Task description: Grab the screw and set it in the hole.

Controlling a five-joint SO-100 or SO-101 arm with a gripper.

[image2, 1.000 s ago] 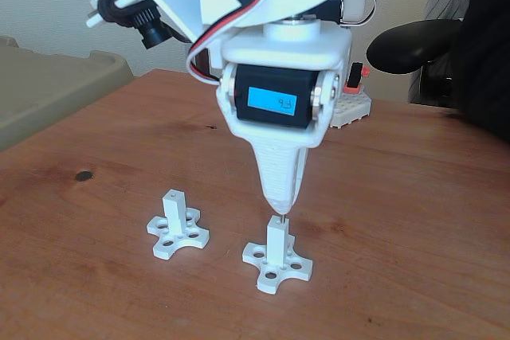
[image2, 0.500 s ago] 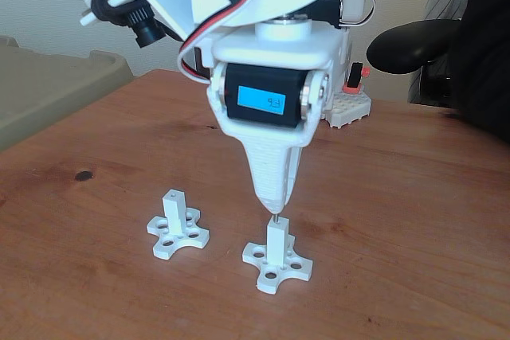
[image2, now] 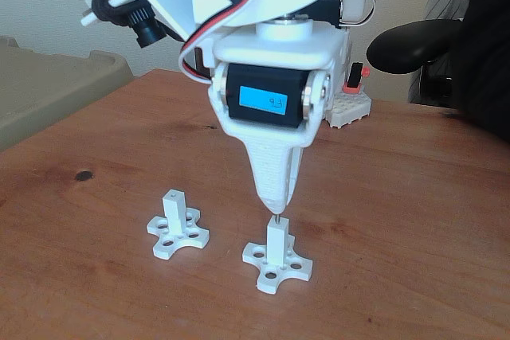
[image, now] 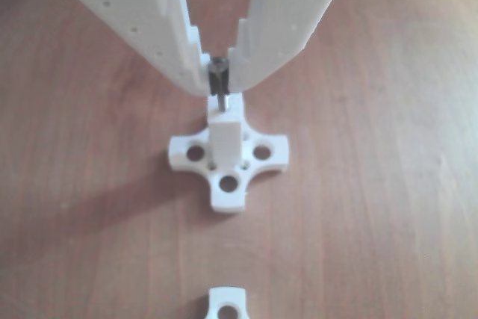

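Observation:
My gripper points straight down over the right white post, which stands on its cross-shaped base. It is shut on the screw, a thin grey pin hanging upright from the fingertips. In the other view the white fingers pinch the screw by its dark head. Its lower end meets the top face of the post, well above the cross base. The screw covers the hole in that end face, and how deep it sits cannot be told.
A second white post on its own cross base stands to the left; part of that base shows at the bottom edge of the other view. A white block with a red part and a black chair are behind.
The arm's wrist shifted a little to the left and the screw still shows about the same length between the fingertips and the post top. The posts have not moved.

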